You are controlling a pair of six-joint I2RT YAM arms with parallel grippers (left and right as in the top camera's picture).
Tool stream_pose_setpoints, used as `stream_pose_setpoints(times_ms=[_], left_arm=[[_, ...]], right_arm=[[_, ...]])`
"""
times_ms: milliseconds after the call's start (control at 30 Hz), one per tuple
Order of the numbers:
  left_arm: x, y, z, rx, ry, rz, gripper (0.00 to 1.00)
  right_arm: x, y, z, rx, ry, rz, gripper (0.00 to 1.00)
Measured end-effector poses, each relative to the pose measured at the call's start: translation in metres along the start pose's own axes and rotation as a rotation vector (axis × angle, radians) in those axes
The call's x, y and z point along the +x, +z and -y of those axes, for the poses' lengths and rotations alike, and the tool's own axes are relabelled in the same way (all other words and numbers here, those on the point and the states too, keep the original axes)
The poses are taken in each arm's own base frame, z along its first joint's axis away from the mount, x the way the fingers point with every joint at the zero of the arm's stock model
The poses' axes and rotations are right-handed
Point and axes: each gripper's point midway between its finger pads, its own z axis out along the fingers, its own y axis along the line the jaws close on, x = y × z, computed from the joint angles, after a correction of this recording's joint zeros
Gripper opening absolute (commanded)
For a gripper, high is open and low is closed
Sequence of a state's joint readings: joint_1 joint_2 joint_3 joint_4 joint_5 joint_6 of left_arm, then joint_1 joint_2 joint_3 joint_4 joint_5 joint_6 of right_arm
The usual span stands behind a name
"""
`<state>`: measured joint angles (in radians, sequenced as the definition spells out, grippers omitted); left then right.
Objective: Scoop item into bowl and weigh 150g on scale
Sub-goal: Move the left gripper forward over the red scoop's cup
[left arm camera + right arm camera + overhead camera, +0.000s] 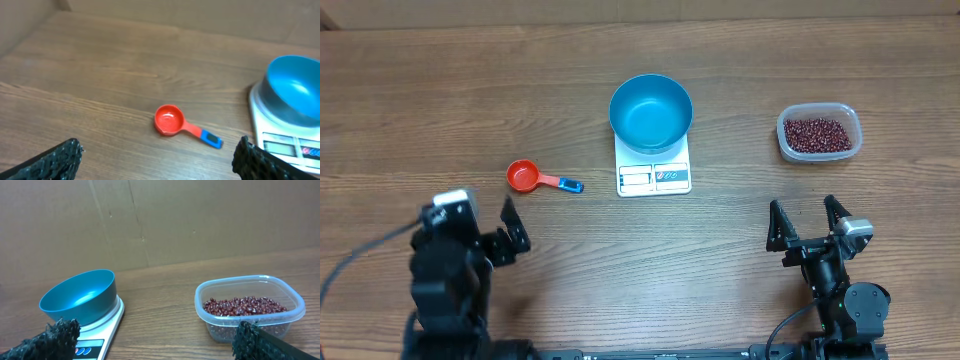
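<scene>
The bowl [651, 112] sits on the scale [653, 177]; beans [817, 132] lie right of it and a scoop [524, 176] left. The left end effector [513, 228] and right end effector [803, 215] are wide, empty.

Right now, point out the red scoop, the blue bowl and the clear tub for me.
red scoop [169, 120], left wrist view, centre of its round cup.
blue bowl [651, 112], overhead view, bare inner bottom.
clear tub [222, 329], right wrist view, front wall near its left corner.
</scene>
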<state>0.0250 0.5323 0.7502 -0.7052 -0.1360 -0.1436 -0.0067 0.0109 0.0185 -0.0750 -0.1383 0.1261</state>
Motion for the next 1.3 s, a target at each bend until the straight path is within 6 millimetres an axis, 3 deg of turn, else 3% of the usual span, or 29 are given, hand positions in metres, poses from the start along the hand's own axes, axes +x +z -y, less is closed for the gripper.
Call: stream_pose_setpoints(times_ms=[167, 367, 567, 700, 1000, 1167, 1300], left_arm=[[-0.017, 0.001, 0.024, 0.115, -0.005, -0.056, 1.0], [0.0, 0.009, 0.06, 0.313, -0.012, -0.17, 0.97], [0.003, 0.019, 0.071, 0.367, -0.05, -0.214, 0.92], [0.013, 0.035, 0.06, 0.269, -0.17, -0.28, 0.89], [0.055, 0.081, 0.008, -0.188, -0.588, -0.423, 0.78], [0.074, 0.118, 0.0, -0.319, -0.724, -0.447, 0.7], [0.092, 0.147, -0.001, -0.379, -0.775, -0.472, 0.69]], right_arm=[[0.0, 0.0, 0.0, 0.0, 0.0, 0.0, 1.0], [0.0, 0.0, 0.0, 0.001, 0.0, 0.0, 1.0], [0.0, 0.0, 0.0, 0.0, 0.0, 0.0, 1.0], [0.0, 0.0, 0.0, 0.0, 0.0, 0.0, 1.0], [0.0, 0.0, 0.0, 0.0, 0.0, 0.0, 1.0], [0.0, 0.0, 0.0, 0.0, 0.0, 0.0, 1.0], [0.0, 0.0, 0.0, 0.0, 0.0, 0.001, 1.0]])
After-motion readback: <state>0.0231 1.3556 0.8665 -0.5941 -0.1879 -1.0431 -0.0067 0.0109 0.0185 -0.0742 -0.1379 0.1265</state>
